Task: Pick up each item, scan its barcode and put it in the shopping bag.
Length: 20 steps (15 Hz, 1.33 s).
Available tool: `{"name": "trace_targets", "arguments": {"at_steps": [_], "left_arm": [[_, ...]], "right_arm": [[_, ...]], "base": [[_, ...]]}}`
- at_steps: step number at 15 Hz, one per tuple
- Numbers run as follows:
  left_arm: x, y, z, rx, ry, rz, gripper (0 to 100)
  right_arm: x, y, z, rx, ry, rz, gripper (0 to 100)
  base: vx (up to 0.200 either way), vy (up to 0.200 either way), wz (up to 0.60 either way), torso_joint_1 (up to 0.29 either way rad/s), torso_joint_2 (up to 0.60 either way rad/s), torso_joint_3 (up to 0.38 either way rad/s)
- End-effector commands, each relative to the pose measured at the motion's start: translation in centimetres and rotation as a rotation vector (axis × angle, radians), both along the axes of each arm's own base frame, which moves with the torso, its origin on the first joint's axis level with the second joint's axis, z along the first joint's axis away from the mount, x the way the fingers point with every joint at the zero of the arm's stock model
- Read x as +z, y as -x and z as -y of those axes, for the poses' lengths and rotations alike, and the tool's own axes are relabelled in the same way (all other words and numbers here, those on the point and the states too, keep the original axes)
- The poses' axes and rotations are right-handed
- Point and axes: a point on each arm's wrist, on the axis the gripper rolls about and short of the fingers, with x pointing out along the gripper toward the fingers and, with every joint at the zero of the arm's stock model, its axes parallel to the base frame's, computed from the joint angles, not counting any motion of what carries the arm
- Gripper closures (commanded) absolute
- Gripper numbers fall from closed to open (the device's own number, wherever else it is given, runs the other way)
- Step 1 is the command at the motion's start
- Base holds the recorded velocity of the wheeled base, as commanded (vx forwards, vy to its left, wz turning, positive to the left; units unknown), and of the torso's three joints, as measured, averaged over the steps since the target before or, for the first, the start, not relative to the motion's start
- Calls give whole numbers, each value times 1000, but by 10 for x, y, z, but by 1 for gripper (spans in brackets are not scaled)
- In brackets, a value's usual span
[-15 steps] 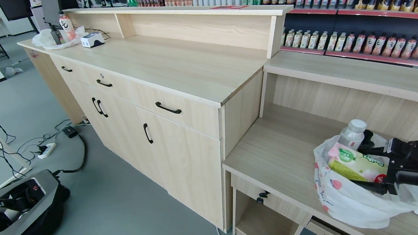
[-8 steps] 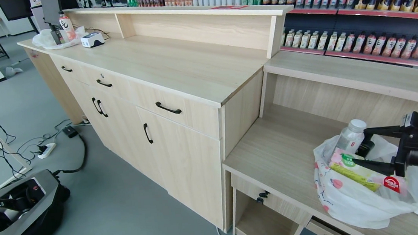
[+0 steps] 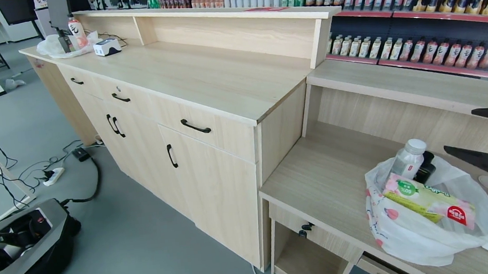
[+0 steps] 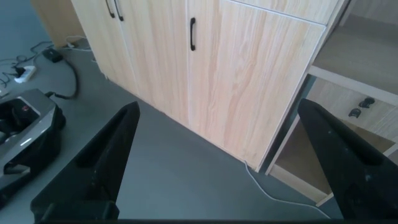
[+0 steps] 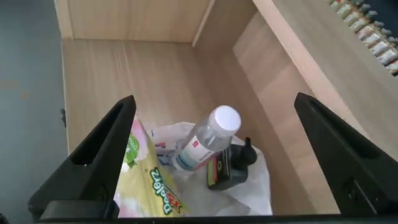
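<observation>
I'm judging the task nearly done: the shopping bag (image 3: 393, 230) on the low right counter (image 3: 318, 179) is holding a capped bottle (image 3: 407, 159), a green packet (image 3: 426, 198) and a dark container (image 5: 231, 167). The right gripper (image 3: 458, 130), raised just right of the bag, and the left gripper (image 4: 219, 104), about as high by the cabinet (image 4: 249, 74), are both hanging released and empty. The right wrist view is showing the container's label, which the bottle is half hiding in the head view.
</observation>
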Motion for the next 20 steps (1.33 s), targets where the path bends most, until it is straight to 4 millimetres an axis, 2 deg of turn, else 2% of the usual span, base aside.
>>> {"name": "trace_targets", "arguments": {"at_steps": [1, 3, 4, 5, 8, 11, 14, 17, 20], "left_arm": [[0, 0, 0, -1, 0, -2, 0], [0, 0, 0, -1, 0, -2, 0], [0, 0, 0, -1, 0, -2, 0], [0, 0, 0, -1, 0, -2, 0], [0, 0, 0, -1, 2, -2, 0], [0, 0, 0, -1, 0, -2, 0], [0, 0, 0, -1, 0, -2, 0], [0, 0, 0, -1, 0, -2, 0], [0, 0, 0, -1, 0, -2, 0]], "right_arm": [[31, 17, -4, -80, 38, 100, 0], [56, 18, -4, -145, -40, 141, 0], [76, 20, -5, -248, -104, 182, 0], [85, 22, -6, -283, -151, 202, 0], [97, 35, 3, -376, -175, 200, 0], [98, 52, 0, -573, -258, 108, 0], [91, 74, -10, -776, -352, 32, 0], [62, 104, -28, -777, -382, 13, 0], [-14, 154, -64, -712, -428, -88, 0]], "base": [[0, 0, -600, -115, 237, 139], [0, 0, -600, -124, 342, 205], [0, 0, -600, -134, 373, 217], [0, 0, -600, -154, 388, 237], [0, 0, -600, -178, 439, 274], [0, 0, -600, -196, 543, 338], [0, 0, -600, -198, 538, 352], [0, 0, -200, -152, 473, 321], [0, 0, 0, -45, 142, 93]]}}
